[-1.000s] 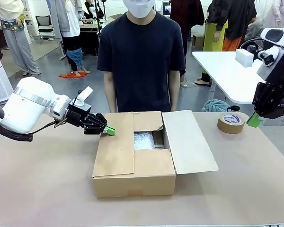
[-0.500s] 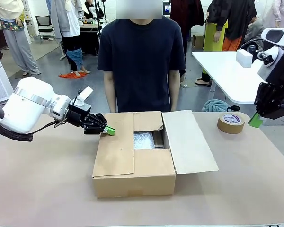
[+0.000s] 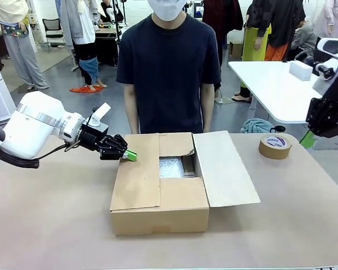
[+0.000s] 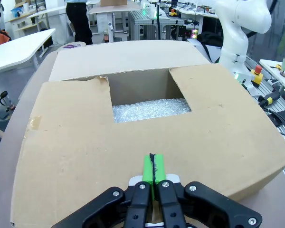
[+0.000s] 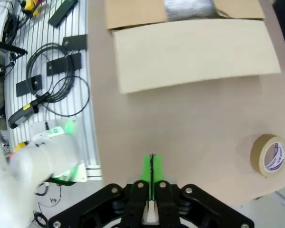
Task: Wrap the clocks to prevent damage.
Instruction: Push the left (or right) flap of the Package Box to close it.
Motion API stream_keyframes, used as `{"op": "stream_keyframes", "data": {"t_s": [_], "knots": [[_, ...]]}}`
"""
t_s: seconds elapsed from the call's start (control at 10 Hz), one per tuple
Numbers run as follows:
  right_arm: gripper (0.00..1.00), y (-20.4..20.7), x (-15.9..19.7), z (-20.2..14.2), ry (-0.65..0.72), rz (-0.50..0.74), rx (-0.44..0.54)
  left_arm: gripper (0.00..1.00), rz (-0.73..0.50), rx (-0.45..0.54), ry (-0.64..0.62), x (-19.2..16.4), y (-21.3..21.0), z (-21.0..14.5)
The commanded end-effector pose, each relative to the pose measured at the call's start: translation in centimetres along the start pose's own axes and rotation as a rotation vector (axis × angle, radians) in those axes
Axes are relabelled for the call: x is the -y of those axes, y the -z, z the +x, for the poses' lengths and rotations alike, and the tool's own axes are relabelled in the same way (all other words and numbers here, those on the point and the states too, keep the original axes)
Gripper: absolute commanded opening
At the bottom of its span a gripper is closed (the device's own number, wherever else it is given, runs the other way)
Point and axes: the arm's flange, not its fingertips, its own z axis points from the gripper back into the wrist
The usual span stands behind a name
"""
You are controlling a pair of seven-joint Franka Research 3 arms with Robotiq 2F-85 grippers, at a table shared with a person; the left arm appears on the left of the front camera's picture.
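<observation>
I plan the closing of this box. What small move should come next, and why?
Probably the right claw, shut and hanging near the tape roll, should come down to the right flap and push it over the gap. That flap lies open, bubble wrap shows inside, and the shut left claw is at the left flap.

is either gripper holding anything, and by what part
Nothing is held. The left gripper is shut, empty, at the brown cardboard box; the right gripper is shut and empty.
</observation>
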Motion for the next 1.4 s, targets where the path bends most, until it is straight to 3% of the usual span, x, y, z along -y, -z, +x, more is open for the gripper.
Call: {"op": "stream_keyframes", "data": {"t_s": [0.0, 0.1, 0.3, 0.5, 1.2, 1.3], "knots": [[0.01, 2.2, 10.1, -3.7, 0.045, 0.116, 0.174, 0.00, 0.001, -0.002, -0.005, -0.2, 0.3, -0.3], [0.01, 4.5, 12.3, -5.2, -0.058, 0.089, 0.225, 0.00, 0.001, -0.002, -0.005, -0.2, 0.3, -0.3], [0.01, 9.3, 14.0, -6.7, -0.031, 0.017, 0.398, 0.00, 0.001, -0.002, -0.005, -0.2, 0.3, -0.3], [0.01, 10.7, 13.7, -6.2, -0.031, -0.031, 0.410, 0.00, 0.001, -0.002, -0.005, -0.2, 0.3, -0.3], [0.01, 11.0, 14.4, -6.6, -0.007, -0.001, 0.412, 0.00, 0.001, -0.002, -0.005, -0.2, 0.3, -0.3], [0.01, 12.5, 14.6, -7.0, -0.053, -0.014, 0.561, 0.00, 0.001, -0.002, -0.005, -0.2, 0.3, -0.3]]}}
